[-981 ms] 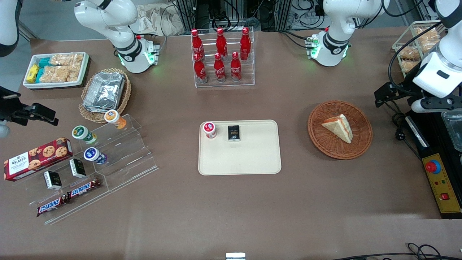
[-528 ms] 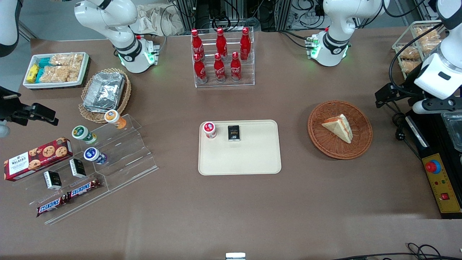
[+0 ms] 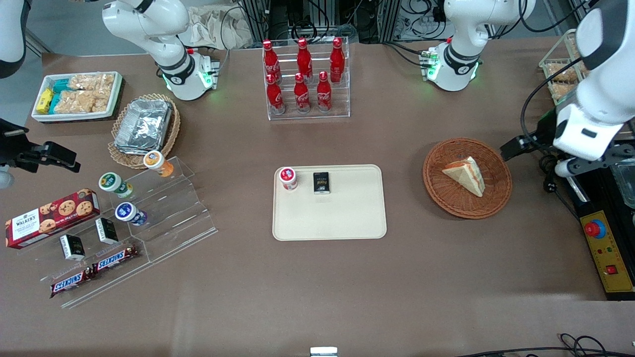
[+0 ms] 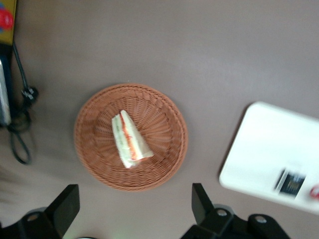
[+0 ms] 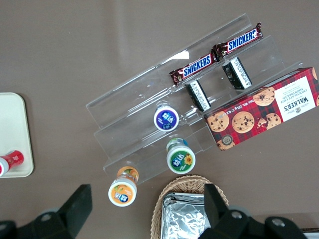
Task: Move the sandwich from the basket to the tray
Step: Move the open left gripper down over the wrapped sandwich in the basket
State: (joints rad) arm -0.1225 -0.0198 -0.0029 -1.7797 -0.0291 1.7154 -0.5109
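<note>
Sandwich wedge [image 3: 465,174] lay in the wicker basket [image 3: 496,198].
The gripper [image 4: 133,211] hung above, fingers [image 4: 67,206] spread wide, empty; cream tray [image 3: 347,218] well apart.

My black-fingered gripper [image 4: 133,211] hangs above a white-bread sandwich [image 3: 467,175] streaked orange-red and green, a reddish-brown woven basket [image 3: 446,198], a cream-beige tray [image 3: 342,218] and a brown table [image 3: 397,277].

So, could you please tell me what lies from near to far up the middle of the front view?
Nearest is the tray, then the black packet on it, then the cola bottle rack. The gripper hovers open above the basket, off that line.
</note>
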